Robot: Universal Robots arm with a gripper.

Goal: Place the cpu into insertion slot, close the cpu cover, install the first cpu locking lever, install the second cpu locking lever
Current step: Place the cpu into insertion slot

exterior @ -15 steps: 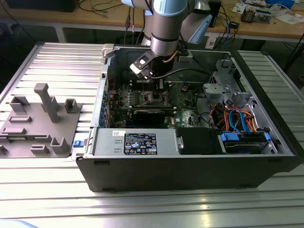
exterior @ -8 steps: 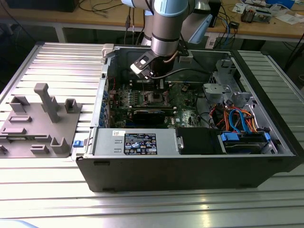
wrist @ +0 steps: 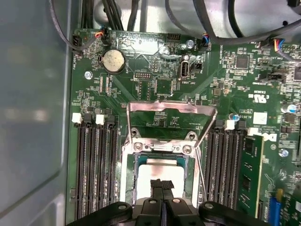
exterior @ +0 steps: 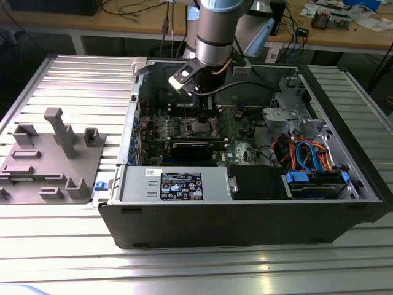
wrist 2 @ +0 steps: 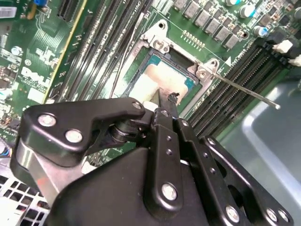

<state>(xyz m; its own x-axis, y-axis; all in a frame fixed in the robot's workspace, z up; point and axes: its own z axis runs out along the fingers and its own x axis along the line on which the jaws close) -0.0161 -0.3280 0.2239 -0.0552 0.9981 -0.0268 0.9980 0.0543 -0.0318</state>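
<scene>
**Cpu:** It lies flat in the slot (wrist: pixel 190 169), its pale grey top (wrist: pixel 160 170) facing up and its edges square to the socket rim. The second wrist view shows the same chip (wrist 2: pixel 157 75) bedded inside the metal frame. Placement is judged done, though full seating on the contacts cannot be confirmed.

**Tool:** The gripper (wrist: pixel 162 184) has its two black fingertips pressed together with nothing between them. It hangs directly over the near part of the cpu. Whether the tips touch the chip cannot be told. In the exterior view the arm (exterior: pixel 215 37) reaches down into the open case (exterior: pixel 245 215) above the board.

**Cover:** The cover (wrist: pixel 169 107) is not closed. It stands tilted up and back from its hinge on the far side of the slot, and green board shows through its window.

**Levers:** One lever (wrist 2: pixel 244 92) juts out free from the corner of the socket as a thin bright rod, clear of any catch. It is judged unlatched. The other lever cannot be made out with certainty.

**Progress:** One step of four is complete. The cover and both levers are outstanding.
</scene>
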